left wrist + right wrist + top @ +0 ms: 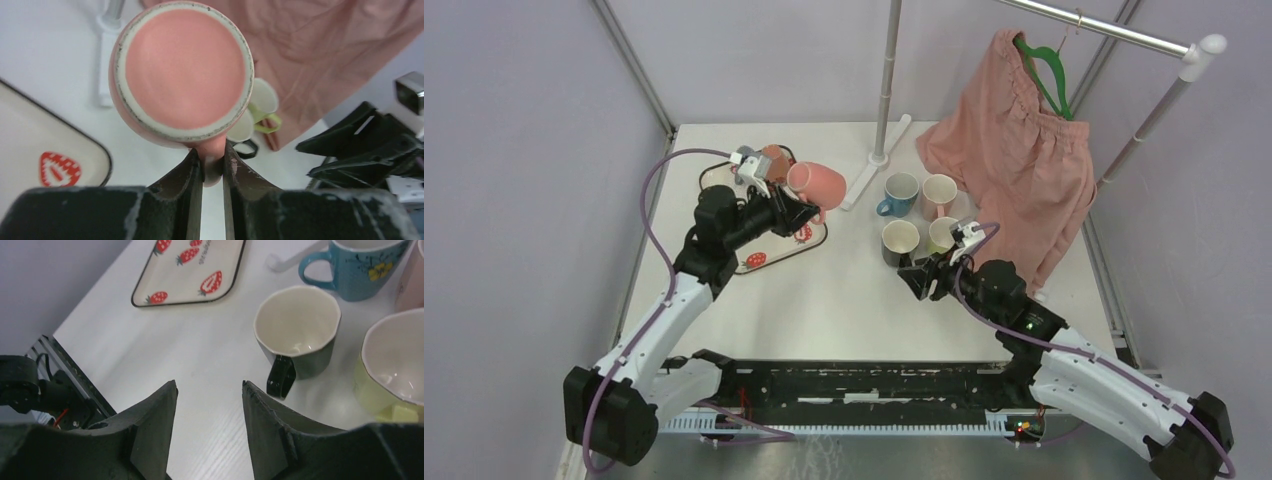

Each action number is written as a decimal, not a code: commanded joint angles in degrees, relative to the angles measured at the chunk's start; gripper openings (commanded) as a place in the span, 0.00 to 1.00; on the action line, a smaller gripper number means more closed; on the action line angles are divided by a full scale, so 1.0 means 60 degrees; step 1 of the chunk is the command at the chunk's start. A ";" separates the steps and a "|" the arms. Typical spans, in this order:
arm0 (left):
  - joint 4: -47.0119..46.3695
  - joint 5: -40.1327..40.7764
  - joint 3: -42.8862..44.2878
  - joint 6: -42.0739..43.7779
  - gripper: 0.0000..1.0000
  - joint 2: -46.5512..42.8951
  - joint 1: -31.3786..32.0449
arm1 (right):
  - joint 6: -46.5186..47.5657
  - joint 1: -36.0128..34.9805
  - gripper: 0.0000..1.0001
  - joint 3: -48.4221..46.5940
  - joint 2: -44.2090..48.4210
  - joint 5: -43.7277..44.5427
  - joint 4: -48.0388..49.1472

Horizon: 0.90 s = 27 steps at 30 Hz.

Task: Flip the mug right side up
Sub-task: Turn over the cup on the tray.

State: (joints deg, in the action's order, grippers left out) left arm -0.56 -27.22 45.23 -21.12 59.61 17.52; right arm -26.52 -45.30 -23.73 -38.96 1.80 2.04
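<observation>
**Table** [844, 300]: white top inside pale lilac walls with grey corner posts. It carried everything listed below.

**Clothes rack** [887, 80]: grey upright standing beyond and between the two grippers, with its top rail running off to the right.

**Pink garment** [1014, 140]: hung from a green hanger [1046, 70] beyond and to the right of the right gripper. Its hem draped down to the table.

**Left arm**: reached forward from the near edge, elbow raised and wrist bent over toward the right. The left gripper [212, 162] had its fingers pinched on the handle of the pink mug [182, 70].

**Right arm**: lay low, forearm angled in toward the left. The right gripper [209, 390] had its fingers spread wide with nothing between them, above bare table.

**Tray** [175, 280]: cream with a dark rim and printed red strawberries. It sat under and to the near-left of the left gripper. A line of small print among the berries was too fine to read.

**Pink mug**: sat just past the left fingertips, tipped on its side with its unglazed base ring facing the wrist and its mouth turned away.

**Upright mugs**, all just beyond the right gripper:
- dark mug [297, 332], cream inside, nearest.
- yellow-green mug [395, 365], to its right.
- blue mug [360, 267], farther off, bearing a yellow flower motif.
- pale pink mug [939, 192], beside the blue one.
</observation>
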 commanded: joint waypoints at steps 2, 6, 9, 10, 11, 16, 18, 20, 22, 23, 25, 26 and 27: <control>-0.4470 -0.0873 -0.0254 -0.2899 0.02 -0.0678 0.0376 | -0.0649 0.0006 0.63 -0.0030 -0.0001 -0.0069 0.2362; -0.4794 -0.0852 -0.0334 -0.3101 0.02 -0.0693 0.0631 | -0.1144 0.0007 0.65 -0.0034 -0.0465 -0.0649 0.3436; -0.5150 -0.1035 -0.0424 -0.3256 0.02 -0.0672 0.0676 | -0.1763 0.0003 0.65 0.0301 -0.0680 -0.1182 0.4737; -0.5340 -0.1154 -0.0450 -0.3349 0.02 -0.0646 0.0679 | -0.1989 0.0006 0.65 0.0399 -0.0733 -0.1269 0.5172; -0.5568 -0.1235 -0.0473 -0.3468 0.02 -0.0625 0.0703 | -0.2126 0.0006 0.65 0.0450 -0.0793 -0.1301 0.5443; -0.6908 -0.1513 -0.0721 -0.4206 0.02 -0.0534 0.0779 | -0.2834 0.0006 0.70 0.0442 -0.1207 -0.1438 0.6666; -0.7040 -0.1541 -0.0720 -0.4285 0.02 -0.0441 0.0848 | -0.3055 0.0011 0.71 0.0322 -0.1477 -0.1552 0.6947; -0.6999 -0.1579 -0.0710 -0.4228 0.02 -0.0333 0.0881 | -0.3255 0.0014 0.71 0.0220 -0.1751 -0.1657 0.7133; -0.6929 -0.1582 -0.0752 -0.4165 0.02 -0.0288 0.0885 | -0.3485 0.0007 0.71 0.0279 -0.1947 -0.1752 0.7482; -0.6888 -0.1574 -0.0770 -0.4132 0.02 -0.0283 0.0877 | -0.3555 0.0008 0.71 0.0315 -0.2010 -0.1803 0.7611; -0.6756 -0.1586 -0.0739 -0.4062 0.02 -0.0273 0.0881 | -0.3679 -0.0001 0.71 0.0350 -0.2122 -0.1864 0.7768; -0.6687 -0.1568 -0.0709 -0.4023 0.02 -0.0267 0.0881 | -0.3686 0.0010 0.71 0.0355 -0.2148 -0.1891 0.7802; -0.6570 -0.1540 -0.0679 -0.3990 0.02 -0.0268 0.0888 | -0.3694 0.0008 0.71 0.0369 -0.2180 -0.1897 0.7808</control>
State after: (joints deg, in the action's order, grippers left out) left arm -33.41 -36.18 39.68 -44.64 58.59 22.81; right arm -46.33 -45.30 -20.88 -51.59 -7.68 42.68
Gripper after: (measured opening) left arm 0.195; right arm 0.706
